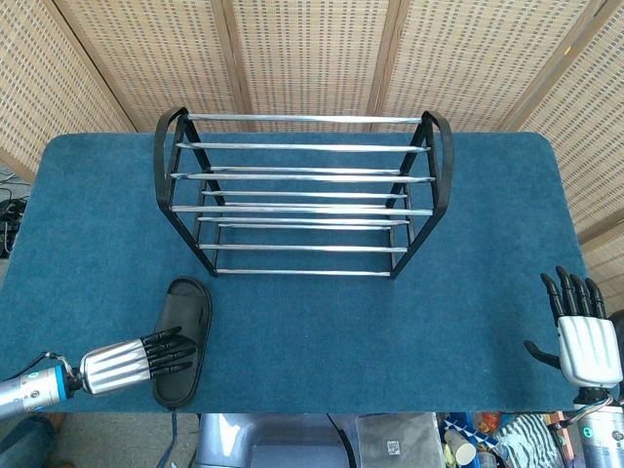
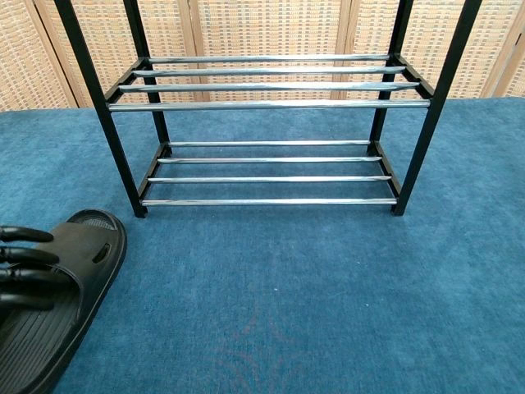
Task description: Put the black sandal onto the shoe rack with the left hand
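Head view: high, looking steeply down over the whole blue desk [image 1: 487, 312], screen behind. Chest view: low, near desk level, close, facing forward. Shared: shoe rack [image 1: 302, 195] [image 2: 271, 131] and black sandal [image 1: 183, 336] [image 2: 66, 295].
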Robot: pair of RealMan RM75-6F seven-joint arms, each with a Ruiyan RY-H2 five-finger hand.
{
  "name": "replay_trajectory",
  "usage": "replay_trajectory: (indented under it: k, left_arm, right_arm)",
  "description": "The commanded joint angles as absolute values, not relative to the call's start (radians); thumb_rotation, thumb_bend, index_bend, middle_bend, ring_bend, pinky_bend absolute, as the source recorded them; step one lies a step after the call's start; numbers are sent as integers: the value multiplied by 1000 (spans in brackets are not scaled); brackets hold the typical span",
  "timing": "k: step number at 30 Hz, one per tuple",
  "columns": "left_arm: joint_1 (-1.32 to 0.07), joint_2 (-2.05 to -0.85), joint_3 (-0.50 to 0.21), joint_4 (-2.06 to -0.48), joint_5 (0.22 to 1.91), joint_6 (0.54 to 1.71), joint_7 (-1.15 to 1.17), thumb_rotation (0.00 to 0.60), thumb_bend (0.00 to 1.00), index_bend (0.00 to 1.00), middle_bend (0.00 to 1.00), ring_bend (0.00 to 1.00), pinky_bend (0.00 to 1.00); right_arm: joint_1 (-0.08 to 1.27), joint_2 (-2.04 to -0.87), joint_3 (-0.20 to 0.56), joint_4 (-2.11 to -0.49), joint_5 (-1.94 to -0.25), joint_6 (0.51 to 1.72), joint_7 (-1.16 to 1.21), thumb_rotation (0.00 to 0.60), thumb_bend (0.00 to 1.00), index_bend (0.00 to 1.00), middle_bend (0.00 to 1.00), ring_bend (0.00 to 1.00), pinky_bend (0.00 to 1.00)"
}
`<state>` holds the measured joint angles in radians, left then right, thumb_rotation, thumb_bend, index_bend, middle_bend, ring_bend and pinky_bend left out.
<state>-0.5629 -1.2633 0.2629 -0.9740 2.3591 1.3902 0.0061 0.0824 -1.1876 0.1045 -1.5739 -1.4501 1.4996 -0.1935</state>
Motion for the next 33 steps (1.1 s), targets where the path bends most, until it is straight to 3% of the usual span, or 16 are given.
replay_trajectory:
  k: [1,21,25,33]
  left_arm:
    - [-585,-1283,279,-972,2365,1372,-7,600,141,0,0,0,0]
    - [-708,-1398,355,-1034,2335,1214,-9,600,142,5,14,26,82]
    - [-718,-1414,363,-1037,2312,1199,-23,600,142,97,77,96,105]
    - [-728,-1426,373,-1028,2300,1224,-17,600,142,332,333,315,300]
  right_arm:
    - [83,-1187,106,-1573,-1444,1496,-195,600,0,0,0,0,0]
    - [86,-1171,111,-1575,-1415,1475,-175,600,0,0,0,0,0]
    - [86,-1170,113,-1574,-1410,1473,-171,600,0,0,0,0,0]
    - [87,-1169,116,-1569,-1403,1470,-158,600,0,0,0,0,0]
